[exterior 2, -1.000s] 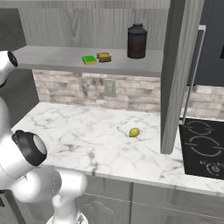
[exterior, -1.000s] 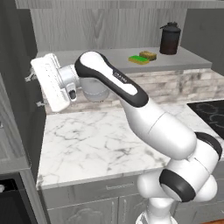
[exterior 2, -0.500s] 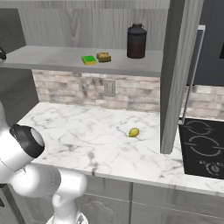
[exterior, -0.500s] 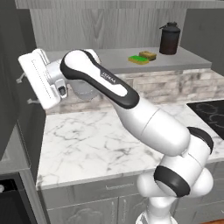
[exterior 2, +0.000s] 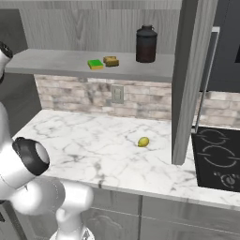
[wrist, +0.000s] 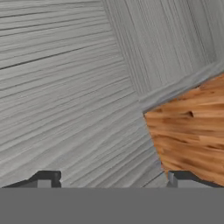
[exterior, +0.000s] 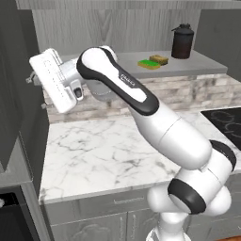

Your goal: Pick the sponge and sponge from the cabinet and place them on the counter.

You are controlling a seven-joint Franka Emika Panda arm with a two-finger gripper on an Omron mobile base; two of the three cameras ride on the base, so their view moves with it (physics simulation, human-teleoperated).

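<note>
- The counter [exterior 2: 84, 140], a white marble slab with grey veins, was observed above grey panelled drawers, with a brick backsplash behind it.
- A small yellow-green lemon [exterior 2: 143, 141] was noted lying on the counter, near an upright grey panel [exterior 2: 187, 79].
- A black stovetop [exterior 2: 216, 157] was recorded to the right of that panel.
- The green sponge [exterior 2: 95, 64] and the yellow-brown sponge [exterior 2: 111, 61] were found just beside each other on the cabinet shelf [exterior 2: 56, 63], with a dark lidded canister [exterior 2: 146, 44] near them.
- The gripper [wrist: 111, 180] was seen spread wide with nothing between its fingertips, well apart from the sponges and faced by grey wood-grain panelling.
- In the left base view the fingers were largely concealed behind the white hand [exterior: 52, 80].
</note>
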